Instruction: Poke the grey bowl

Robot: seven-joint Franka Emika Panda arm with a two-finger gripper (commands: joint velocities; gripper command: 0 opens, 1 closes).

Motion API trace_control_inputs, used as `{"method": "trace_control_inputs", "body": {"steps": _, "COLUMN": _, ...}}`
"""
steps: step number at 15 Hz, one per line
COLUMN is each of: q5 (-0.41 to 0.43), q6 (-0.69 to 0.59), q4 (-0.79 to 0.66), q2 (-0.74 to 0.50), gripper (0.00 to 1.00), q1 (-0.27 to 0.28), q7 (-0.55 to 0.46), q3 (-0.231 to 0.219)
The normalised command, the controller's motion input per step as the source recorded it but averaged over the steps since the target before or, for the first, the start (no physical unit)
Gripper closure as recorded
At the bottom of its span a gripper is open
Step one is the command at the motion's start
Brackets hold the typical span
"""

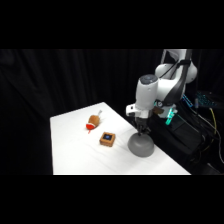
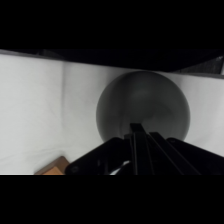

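The grey bowl (image 1: 141, 145) sits dome-up on the white counter (image 1: 75, 150), near its right edge, so its inside is hidden and nothing can be said of any contents. The gripper (image 1: 143, 131) comes straight down over it, its tip at the top of the dome; whether it truly touches cannot be told from the side view.

In the wrist view the bowl (image 2: 142, 107) fills the middle as a smooth dark round, and the fingers (image 2: 136, 145) appear pressed together into one narrow black bar rising from the bottom edge, holding nothing. Their tip overlaps the dome's near side.

The side view shows the small brown block with a blue top (image 1: 107, 138) just left of the bowl, apart from it, and the orange-red toy (image 1: 93, 121) farther back on the counter. The wrist view catches only a brown corner of the block (image 2: 54, 167) at its lower left, cut off by the frame. The arm's base and cables at the right of the side view are dim and hard to make out.
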Motion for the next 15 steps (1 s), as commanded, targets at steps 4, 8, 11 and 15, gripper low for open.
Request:
{"method": "trace_control_inputs", "body": {"steps": 4, "q5": 0.120, "q6": -0.57, "q4": 0.00, "q2": -0.67, "gripper": 0.73, "q1": 0.042, "q7": -0.08, "q3": 0.025}}
{"method": "trace_control_inputs", "body": {"steps": 8, "q5": 0.106, "q6": -0.48, "q4": 0.10, "q2": -0.52, "gripper": 0.30, "q1": 0.006, "q7": -0.11, "q3": 0.017}}
{"method": "trace_control_inputs", "body": {"steps": 11, "q5": 0.077, "q6": -0.40, "q4": 0.16, "q2": -0.35, "gripper": 0.00, "q1": -0.025, "q7": -0.09, "q3": 0.019}}
{"method": "trace_control_inputs", "body": {"steps": 15, "q5": 0.068, "q6": -0.31, "q4": 0.18, "q2": -0.24, "gripper": 0.00, "q1": -0.047, "q7": -0.06, "q3": 0.021}}
